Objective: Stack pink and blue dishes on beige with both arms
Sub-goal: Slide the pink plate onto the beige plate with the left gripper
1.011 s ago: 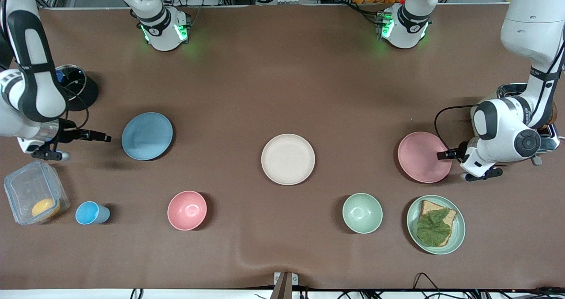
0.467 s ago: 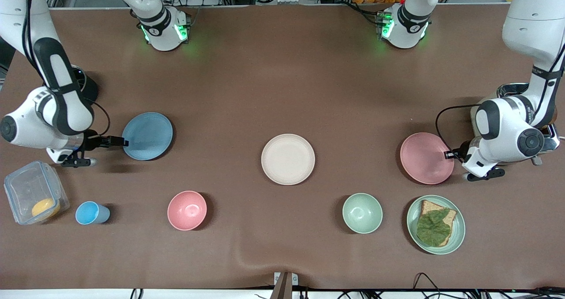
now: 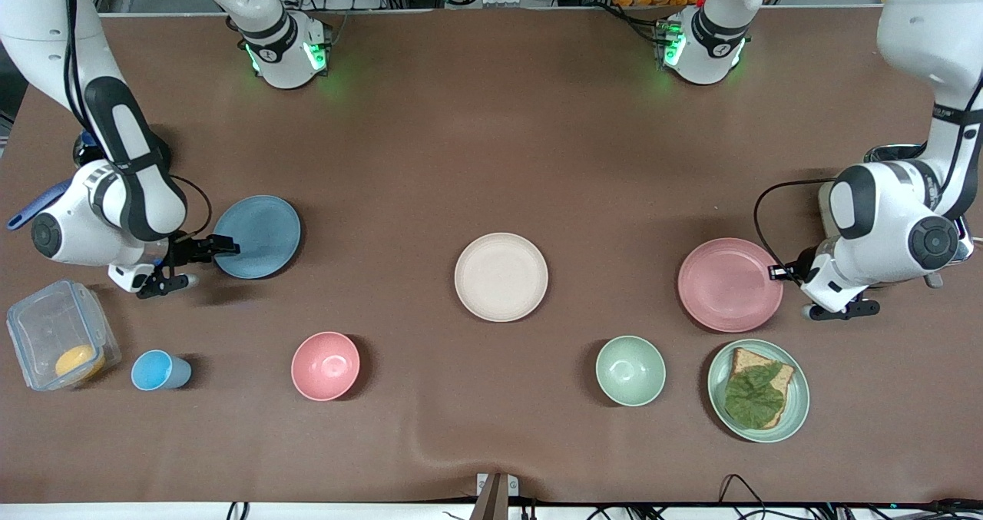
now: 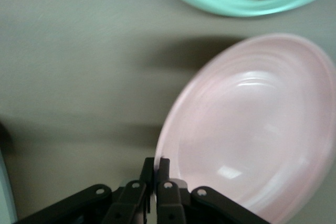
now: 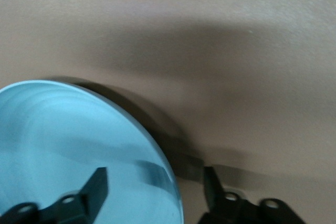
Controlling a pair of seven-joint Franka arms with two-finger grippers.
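My left gripper is shut on the rim of the pink plate, holding it a little off the table at the left arm's end. In the left wrist view the closed fingers pinch the pink plate's edge. The beige plate lies flat in the middle of the table. At the right arm's end the blue plate rests on the table. My right gripper is open, with the blue plate's rim between its fingers.
A pink bowl, a green bowl and a green plate with a sandwich stand nearer the front camera. A small blue cup and a clear box sit below the right arm. A shiny appliance stands by the left arm.
The right gripper moved in from beside the blue plate until its open fingers straddle the rim. The left gripper shut on the pink plate, which rose and shifted toward the beige plate.
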